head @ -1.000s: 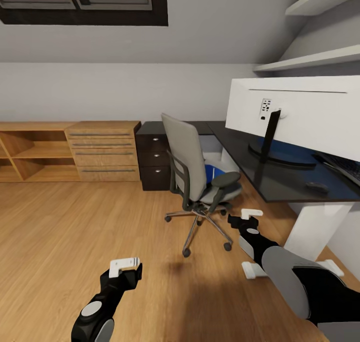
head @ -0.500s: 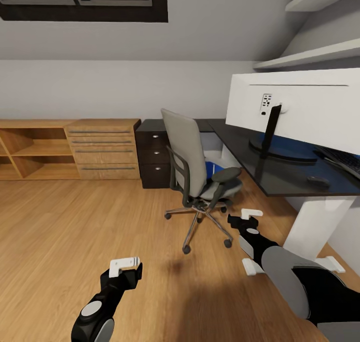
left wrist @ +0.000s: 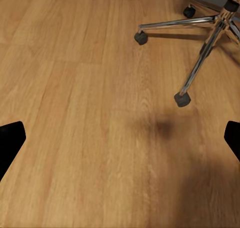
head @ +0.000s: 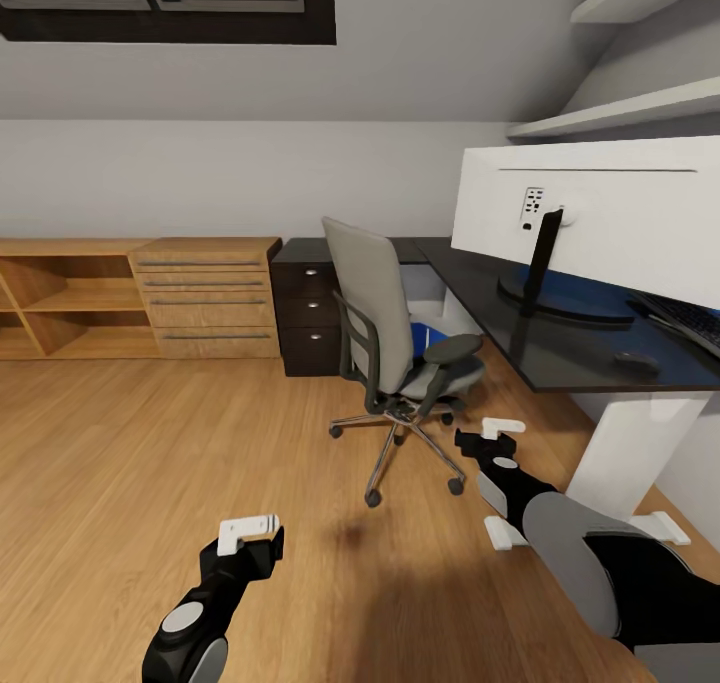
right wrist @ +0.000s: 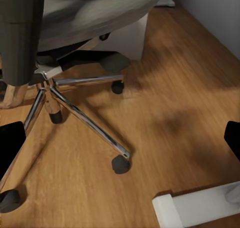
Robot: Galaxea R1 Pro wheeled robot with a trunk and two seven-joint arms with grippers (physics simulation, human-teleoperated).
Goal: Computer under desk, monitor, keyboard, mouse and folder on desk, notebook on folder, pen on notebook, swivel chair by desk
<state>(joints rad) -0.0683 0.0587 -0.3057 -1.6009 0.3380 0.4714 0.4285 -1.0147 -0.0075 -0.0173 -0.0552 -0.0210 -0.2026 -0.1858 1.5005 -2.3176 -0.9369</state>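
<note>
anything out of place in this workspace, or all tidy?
One thing: the blue folder lies on the swivel chair seat, not on the desk. The chair stands at the desk corner, facing in toward the desk. The monitor shows its white back; the mouse and keyboard are on the desk. Nothing looks spilled or damaged.

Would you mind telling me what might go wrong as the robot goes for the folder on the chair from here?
The folder lies on the swivel chair behind its armrest, so the right gripper may snag there. The chair stands on casters and could roll if bumped. The mouse lies near the desk edge and could be knocked off.
</note>
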